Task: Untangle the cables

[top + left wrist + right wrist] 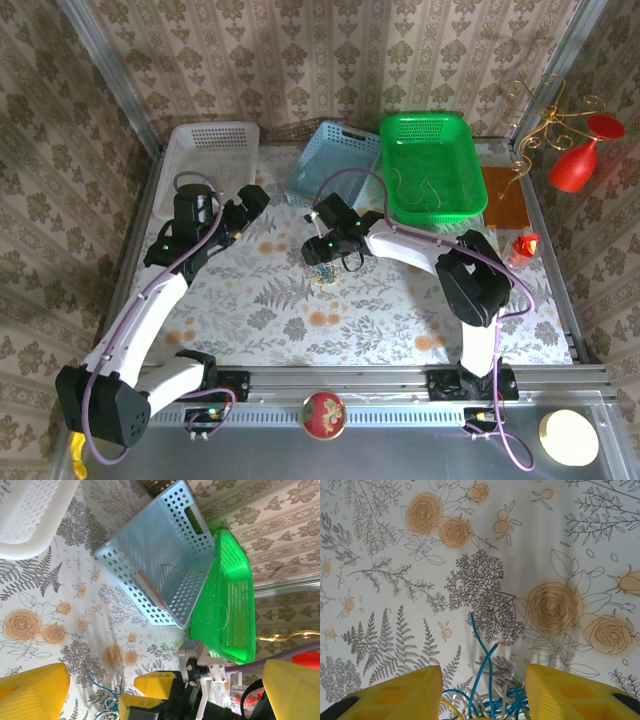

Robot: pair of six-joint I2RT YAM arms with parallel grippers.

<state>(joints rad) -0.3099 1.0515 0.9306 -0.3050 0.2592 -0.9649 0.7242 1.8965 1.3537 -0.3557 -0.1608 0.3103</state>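
The cables are a small tangle of blue, white and yellow strands on the floral cloth, with two blue ends sticking out. In the top view the cables lie mid-table. My right gripper stands over the tangle, its yellow fingers open on either side of it, apart from the strands. From above, the right gripper points down at the knot. My left gripper hovers wide open to the left, holding nothing. Its view shows the cables beside the right gripper's fingers.
A white basket, a tilted blue basket and a green basket line the back edge. Thin strands lie in the blue basket and the green one. A red cup stands at the right.
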